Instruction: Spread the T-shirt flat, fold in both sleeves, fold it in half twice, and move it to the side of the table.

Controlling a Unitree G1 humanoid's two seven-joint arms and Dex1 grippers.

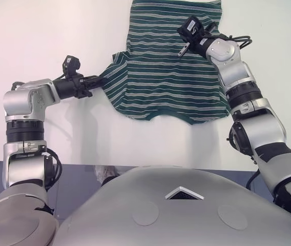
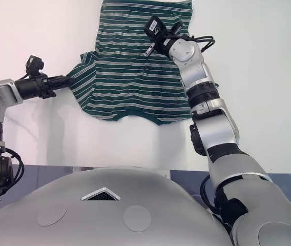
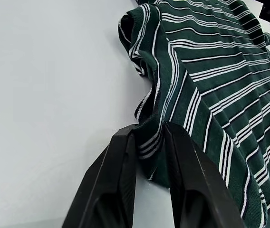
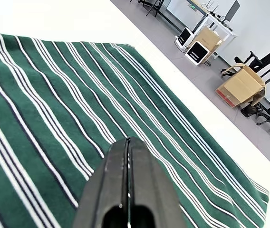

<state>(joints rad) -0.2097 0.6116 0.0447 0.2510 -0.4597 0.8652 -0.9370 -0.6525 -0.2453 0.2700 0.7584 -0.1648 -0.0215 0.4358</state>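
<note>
A dark green T-shirt (image 1: 161,82) with white stripes lies mostly spread on the white table (image 1: 43,36), its hem toward the far edge. My left gripper (image 1: 100,79) is at the shirt's left sleeve and is shut on the sleeve hem (image 3: 149,142), which bunches between the black fingers (image 3: 120,161). My right gripper (image 1: 183,51) hovers over the middle of the shirt, shut with nothing in it. In the right wrist view its fingertips (image 4: 127,142) press together just above the striped cloth (image 4: 54,109). The right arm hides the shirt's right sleeve.
Bare white tabletop extends to the left (image 1: 33,31) and right (image 1: 278,31) of the shirt. The table's near edge (image 1: 135,165) runs just below the shirt's collar side. Beyond the far edge, cardboard boxes (image 4: 242,85) and office chairs (image 4: 268,111) stand on the floor.
</note>
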